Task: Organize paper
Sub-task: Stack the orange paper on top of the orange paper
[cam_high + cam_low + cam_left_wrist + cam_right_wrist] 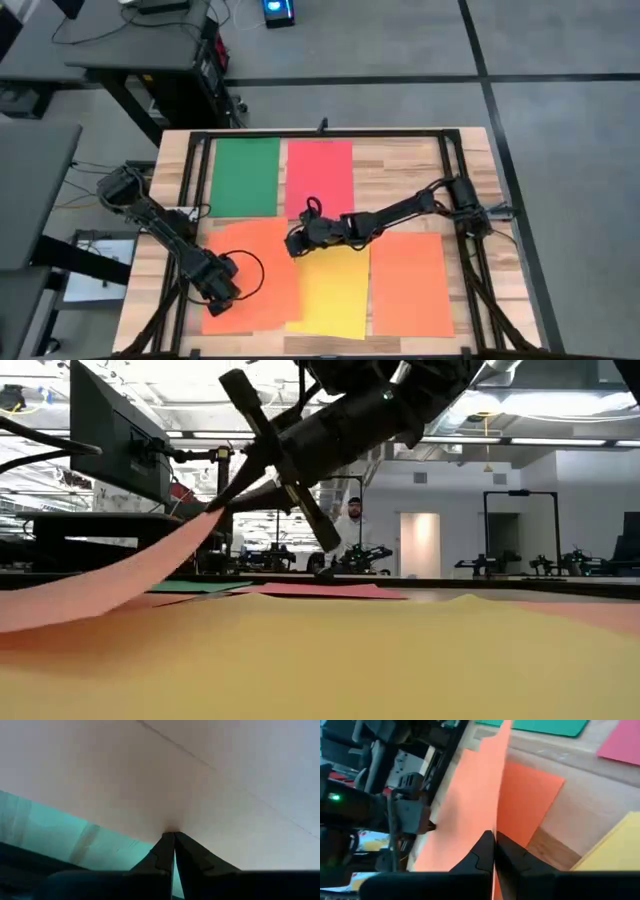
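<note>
An orange sheet of paper (262, 283) lies at the near left, with both grippers on it. My left gripper (221, 299) is at its near left part. My right gripper (296, 243) is at its far right edge and holds that edge raised (190, 538). A second orange sheet (527, 795) shows flat underneath it. Green paper (245, 177) and red paper (320, 178) lie flat at the far side. Yellow paper (333, 292) and another orange sheet (410, 283) lie flat at the near side. My left gripper presses the orange sheet (172, 822) down with the tips of its two shut fingers, near the sheet's near left corner. The sheet fills the wrist view beyond the fingertips. One layer or several cannot be told. My right gripper pinches the sheet's far right edge (495, 822) between its two fingers, coming in from the table's right. That edge is lifted clear of the table. From it the sheet curves down toward the near left (60, 600).
A black frame (200, 170) runs around the wooden table top (400, 165). Bare wood shows between the red paper and the right arm's base (465, 200). A person (352, 525) stands in the room beyond the table.
</note>
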`<state>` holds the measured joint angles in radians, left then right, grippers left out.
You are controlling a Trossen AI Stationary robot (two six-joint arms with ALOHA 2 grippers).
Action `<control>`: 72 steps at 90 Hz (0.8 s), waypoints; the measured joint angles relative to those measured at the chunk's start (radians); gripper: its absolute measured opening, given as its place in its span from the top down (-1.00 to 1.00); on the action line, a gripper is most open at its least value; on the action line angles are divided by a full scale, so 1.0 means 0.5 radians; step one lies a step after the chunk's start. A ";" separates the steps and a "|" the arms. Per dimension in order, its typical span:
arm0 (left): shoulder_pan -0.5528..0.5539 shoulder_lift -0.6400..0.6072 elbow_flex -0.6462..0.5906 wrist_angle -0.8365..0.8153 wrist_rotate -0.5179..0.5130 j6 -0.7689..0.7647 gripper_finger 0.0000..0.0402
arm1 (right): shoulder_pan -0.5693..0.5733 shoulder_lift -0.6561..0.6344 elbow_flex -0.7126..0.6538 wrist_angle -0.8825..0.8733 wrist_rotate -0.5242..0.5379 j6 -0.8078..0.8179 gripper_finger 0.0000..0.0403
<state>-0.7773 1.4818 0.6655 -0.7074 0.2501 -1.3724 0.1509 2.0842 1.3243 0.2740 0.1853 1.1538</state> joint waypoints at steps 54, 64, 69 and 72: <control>0.000 -0.014 0.019 -0.014 -0.038 0.000 1.00 | 0.022 0.392 0.455 -0.097 -0.094 0.007 1.00; 0.000 -0.018 0.020 -0.022 -0.039 0.001 1.00 | 0.015 0.386 0.483 -0.111 -0.112 -0.003 1.00; 0.001 -0.018 0.022 -0.027 -0.040 -0.002 1.00 | 0.006 0.384 0.485 -0.112 -0.113 -0.007 1.00; 0.001 -0.019 0.021 -0.029 -0.039 -0.003 1.00 | 0.004 0.385 0.485 -0.136 -0.113 -0.007 1.00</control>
<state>-0.7768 1.4725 0.6762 -0.7219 0.2304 -1.3739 0.1527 2.2765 1.5668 0.2059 0.1287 1.1504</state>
